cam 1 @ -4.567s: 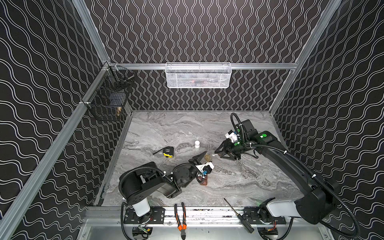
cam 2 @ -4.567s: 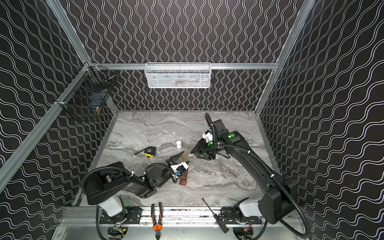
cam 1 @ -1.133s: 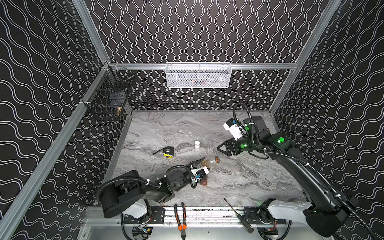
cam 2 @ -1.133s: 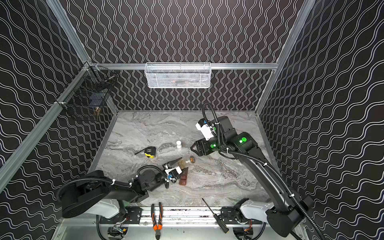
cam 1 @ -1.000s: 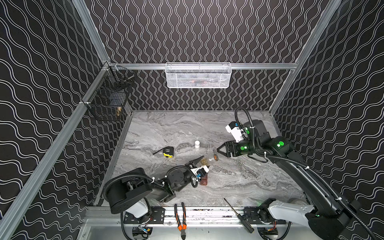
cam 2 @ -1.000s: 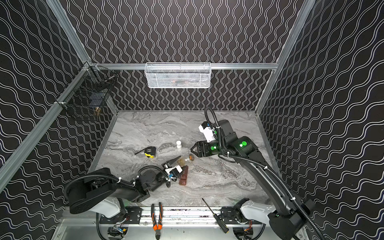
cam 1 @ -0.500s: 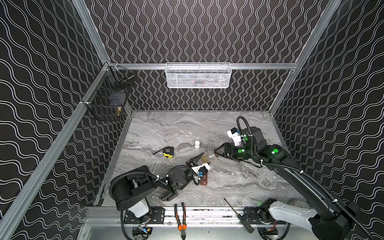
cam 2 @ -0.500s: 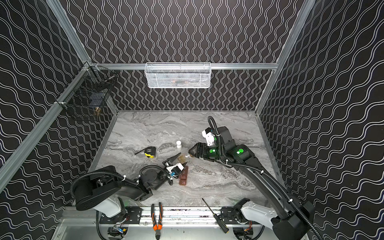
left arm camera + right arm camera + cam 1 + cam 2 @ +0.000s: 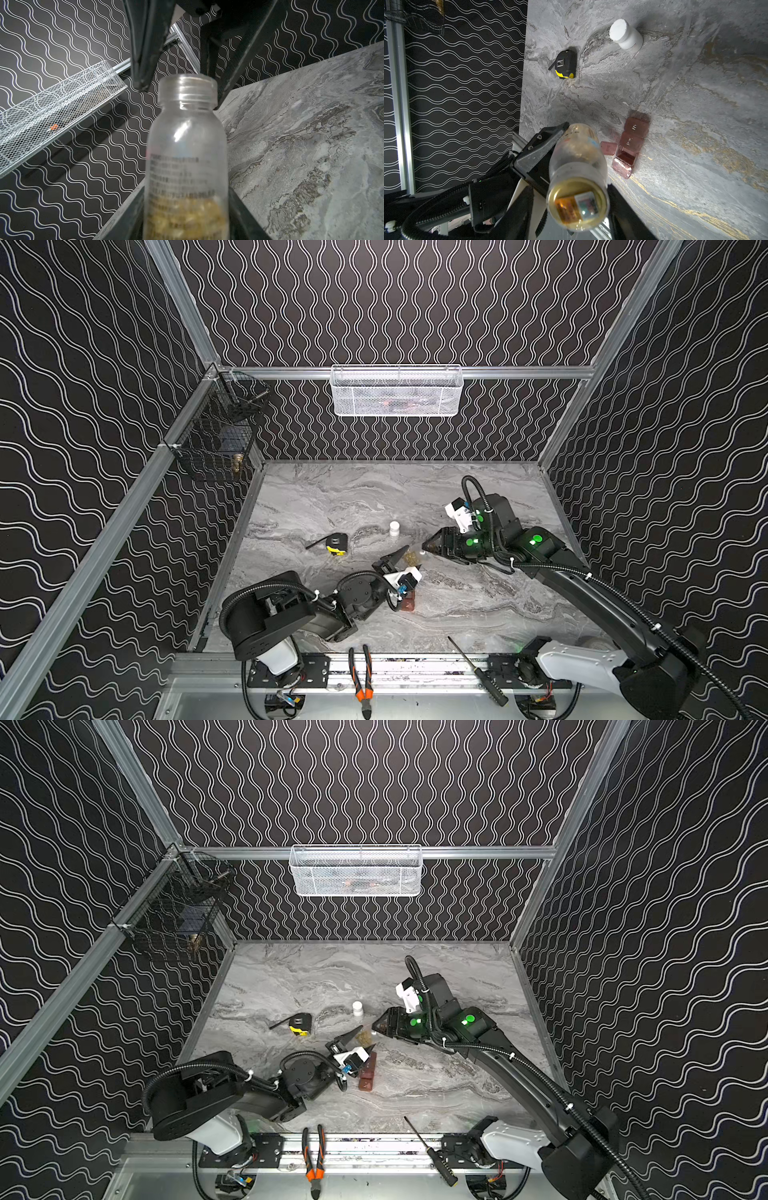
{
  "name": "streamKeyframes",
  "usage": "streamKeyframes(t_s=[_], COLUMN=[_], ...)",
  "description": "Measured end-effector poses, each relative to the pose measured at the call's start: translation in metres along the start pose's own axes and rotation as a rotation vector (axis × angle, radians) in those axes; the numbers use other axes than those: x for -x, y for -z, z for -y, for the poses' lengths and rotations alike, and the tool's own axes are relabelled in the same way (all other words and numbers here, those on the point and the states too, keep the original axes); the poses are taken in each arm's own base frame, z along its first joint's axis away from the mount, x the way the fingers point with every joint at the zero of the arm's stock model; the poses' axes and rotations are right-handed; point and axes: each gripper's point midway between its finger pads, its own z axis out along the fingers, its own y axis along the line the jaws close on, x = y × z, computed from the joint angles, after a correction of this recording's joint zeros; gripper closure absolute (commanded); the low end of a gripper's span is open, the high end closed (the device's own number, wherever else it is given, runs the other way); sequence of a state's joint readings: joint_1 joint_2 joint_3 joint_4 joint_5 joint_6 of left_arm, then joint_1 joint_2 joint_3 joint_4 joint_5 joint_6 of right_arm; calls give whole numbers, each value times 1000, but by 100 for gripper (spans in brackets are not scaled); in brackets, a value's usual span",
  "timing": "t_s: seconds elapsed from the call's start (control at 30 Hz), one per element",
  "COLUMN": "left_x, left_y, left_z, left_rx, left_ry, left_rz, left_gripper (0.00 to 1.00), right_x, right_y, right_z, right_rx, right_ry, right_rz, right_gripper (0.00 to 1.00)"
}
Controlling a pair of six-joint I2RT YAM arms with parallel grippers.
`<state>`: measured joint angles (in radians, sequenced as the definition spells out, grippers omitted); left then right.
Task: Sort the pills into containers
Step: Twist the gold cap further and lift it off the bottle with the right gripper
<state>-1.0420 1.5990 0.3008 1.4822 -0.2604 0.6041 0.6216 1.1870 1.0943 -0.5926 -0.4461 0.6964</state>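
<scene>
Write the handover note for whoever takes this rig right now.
Left gripper: shut on the clear pill bottle, still capped and tipped over, pills inside.
Right gripper: fingers either side of the bottle's mouth; grip unclear.
Containers: flat on the table beside the bottle; one open compartment, at least two shut.
Done: one compartment opened.
Left: no pill seen in the strip, so all the sorting.

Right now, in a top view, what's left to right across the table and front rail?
In order: tape measure → pliers → white jar → pill bottle → screwdriver. The containers are left out: they overlap the pill bottle.
</scene>
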Motion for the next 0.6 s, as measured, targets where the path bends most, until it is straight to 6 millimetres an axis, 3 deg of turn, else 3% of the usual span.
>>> streamKeyframes(t_s=[0.3,0.6], left_x=[-1,-1], left_y=[0,0], left_z=[-1,0], left_rx=[8,4], left_ry=[0,-1], left_rz=[-4,-8], left_gripper=[100,100], right_x=[2,3], right_y=[-2,-4], right_z=[4,6], right_rx=[-20,-31], right_ry=[-3,-4], right_rz=[8,10], right_gripper=[60,54])
